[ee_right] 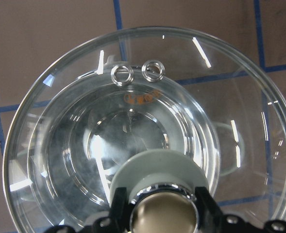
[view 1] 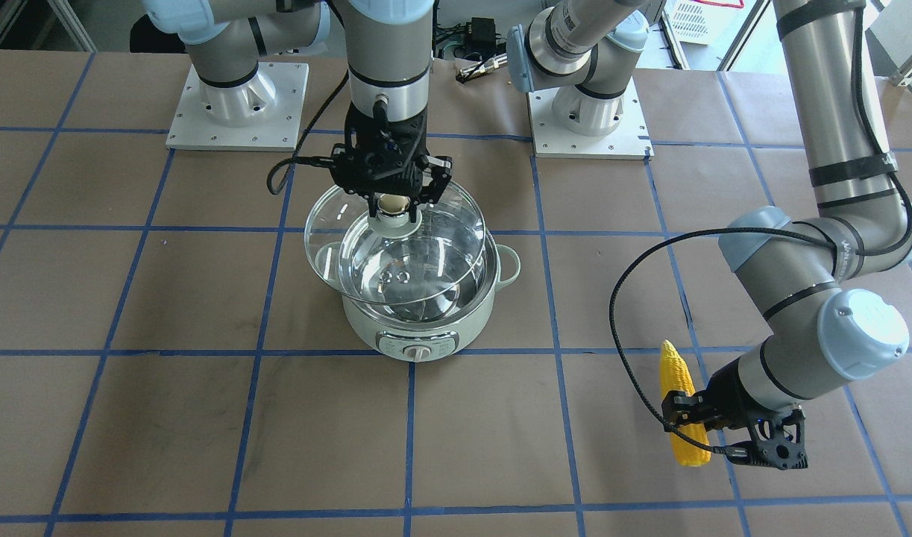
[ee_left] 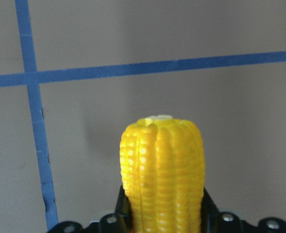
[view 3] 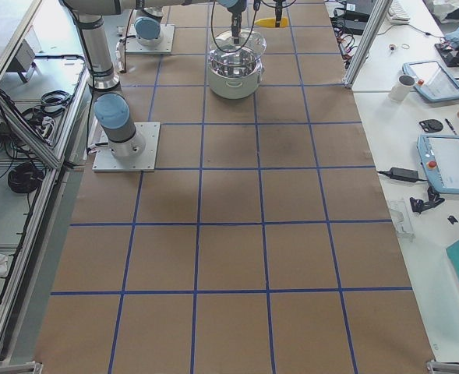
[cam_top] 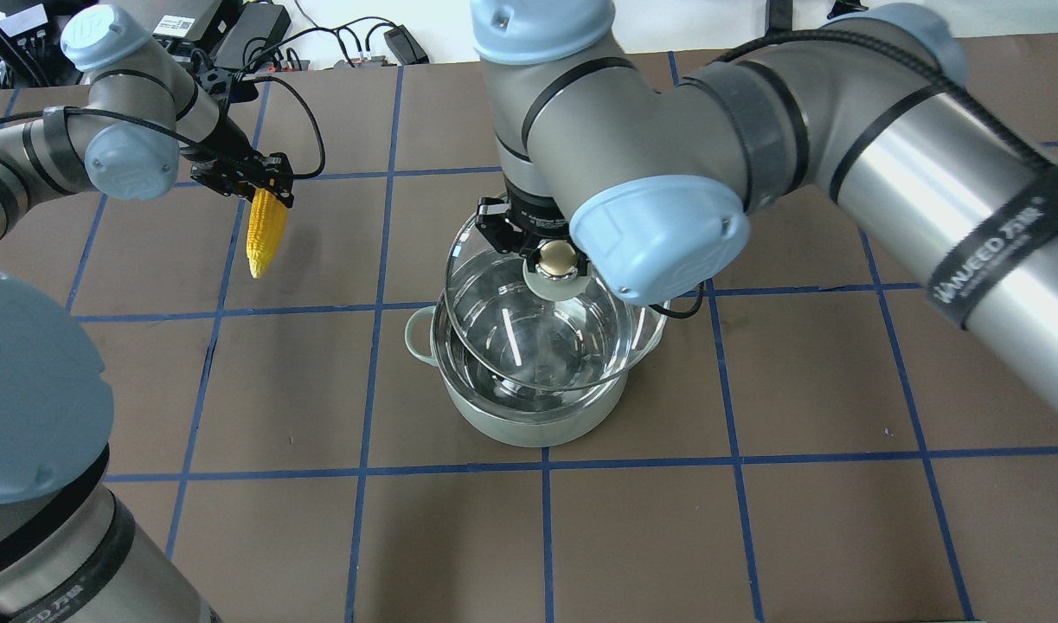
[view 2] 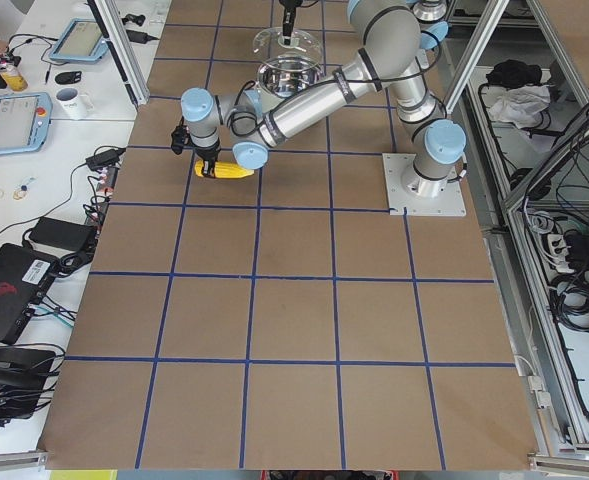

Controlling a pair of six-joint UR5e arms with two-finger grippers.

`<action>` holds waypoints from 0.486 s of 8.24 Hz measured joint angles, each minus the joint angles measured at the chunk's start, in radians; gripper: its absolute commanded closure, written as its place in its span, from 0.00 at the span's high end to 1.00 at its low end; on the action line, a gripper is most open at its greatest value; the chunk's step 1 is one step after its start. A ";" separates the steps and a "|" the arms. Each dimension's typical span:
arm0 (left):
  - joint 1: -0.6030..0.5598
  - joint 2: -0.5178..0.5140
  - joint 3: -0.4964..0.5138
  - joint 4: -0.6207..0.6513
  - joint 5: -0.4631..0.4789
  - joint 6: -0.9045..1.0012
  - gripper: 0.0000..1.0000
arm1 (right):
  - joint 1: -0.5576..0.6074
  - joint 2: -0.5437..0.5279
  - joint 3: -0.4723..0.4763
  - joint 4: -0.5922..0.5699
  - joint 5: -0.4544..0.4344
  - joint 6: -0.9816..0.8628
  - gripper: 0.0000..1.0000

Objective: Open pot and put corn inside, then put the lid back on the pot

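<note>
My right gripper point(view 1: 393, 204) clamps lid point(view 1: 407, 261) tilted over pot point(view 1: 474, 324); my left gripper point(view 1: 688, 418) pinches corn point(view 1: 673, 373) aloft toward left edge of table point(view 1: 500, 455)

You have bright, even light from above, faint soft shadows, and white glare streaks across the lid point(ee_right: 138, 121).

Clear glossy glass lid point(view 1: 442, 250), shiny steel-lined pot point(view 1: 418, 328), bumpy yellow corn point(view 1: 675, 375), matt brown table point(view 1: 165, 432).
</note>
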 measured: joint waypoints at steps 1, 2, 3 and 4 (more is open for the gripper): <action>-0.029 0.051 0.000 -0.048 0.011 -0.050 0.00 | -0.042 -0.052 -0.006 0.050 0.000 -0.031 0.24; -0.070 0.100 0.000 -0.092 0.027 -0.103 0.00 | -0.105 -0.098 -0.009 0.096 0.002 -0.092 0.24; -0.120 0.145 0.001 -0.134 0.036 -0.160 0.00 | -0.179 -0.138 -0.011 0.135 0.004 -0.172 0.24; -0.173 0.180 0.000 -0.158 0.038 -0.220 0.00 | -0.259 -0.170 -0.012 0.168 0.004 -0.268 0.22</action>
